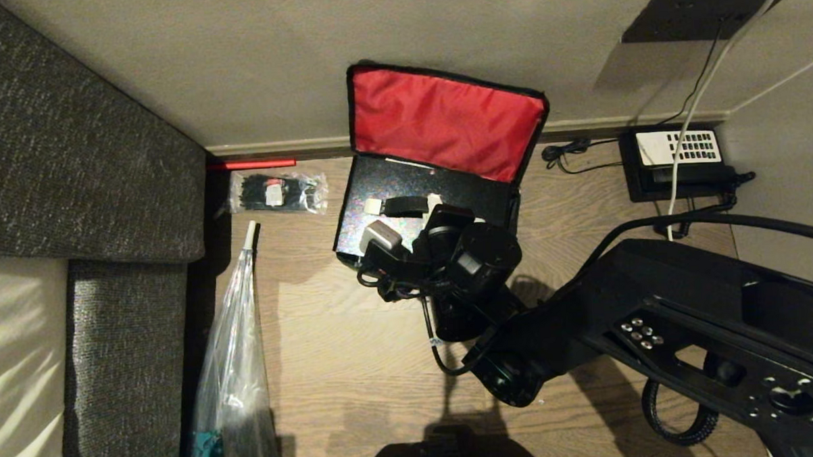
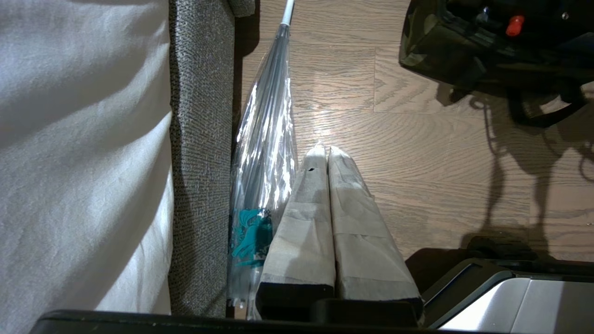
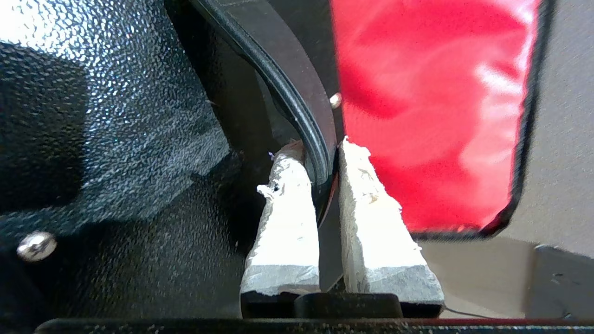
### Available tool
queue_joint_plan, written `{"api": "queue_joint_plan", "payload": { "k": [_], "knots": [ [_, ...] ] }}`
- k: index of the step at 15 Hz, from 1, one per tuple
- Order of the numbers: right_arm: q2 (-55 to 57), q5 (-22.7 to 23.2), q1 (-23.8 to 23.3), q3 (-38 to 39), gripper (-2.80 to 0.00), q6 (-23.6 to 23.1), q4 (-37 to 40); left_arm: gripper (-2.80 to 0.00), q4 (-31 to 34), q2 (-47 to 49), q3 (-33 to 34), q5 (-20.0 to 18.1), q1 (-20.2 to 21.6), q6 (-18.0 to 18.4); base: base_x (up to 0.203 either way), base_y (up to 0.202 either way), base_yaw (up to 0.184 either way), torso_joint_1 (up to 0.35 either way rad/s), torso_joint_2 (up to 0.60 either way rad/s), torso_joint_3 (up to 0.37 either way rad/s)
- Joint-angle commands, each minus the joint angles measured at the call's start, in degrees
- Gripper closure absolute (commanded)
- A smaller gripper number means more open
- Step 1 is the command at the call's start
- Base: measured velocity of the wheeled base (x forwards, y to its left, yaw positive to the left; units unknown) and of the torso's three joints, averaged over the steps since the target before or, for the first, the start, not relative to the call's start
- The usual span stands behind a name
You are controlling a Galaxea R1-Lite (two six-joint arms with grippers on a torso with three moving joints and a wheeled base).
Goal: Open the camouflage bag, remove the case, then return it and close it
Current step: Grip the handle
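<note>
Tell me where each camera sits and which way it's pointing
Head view: on the head, looking down at the floor and open camouflage bag; the right arm shows.
Left wrist view: behind the shut left pincer, facing floor beside an umbrella.
Right wrist view: behind the right pincer, clamped on the case handle.
Shared: the bag's red lining in head and right wrist views.

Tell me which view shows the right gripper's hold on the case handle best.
Right wrist view: the right gripper is shut on the case handle. In the head view its wrist hides the pinch. The left wrist view misses it.
</note>
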Motion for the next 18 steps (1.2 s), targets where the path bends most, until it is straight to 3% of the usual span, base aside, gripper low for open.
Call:
{"api": "queue_joint_plan", "payload": {
  "k": [1, 18],
  "knots": [
    [-1.20, -0.29, 0.32, -0.09, 0.00, -0.63, -0.48, 0.00, -0.03, -0.11, 0.18, 0.02, 0.03, -0.04, 0.000, 0.000, 0.000, 0.000, 0.00, 0.000],
    [-8.72, -2.06, 2.52, 0.92, 0.00, -1.77, 1.36, 0.00, -0.03, -0.11, 0.18, 0.02, 0.02, -0.04, 0.000, 0.000, 0.000, 0.000, 0.00, 0.000]
  ]
}}
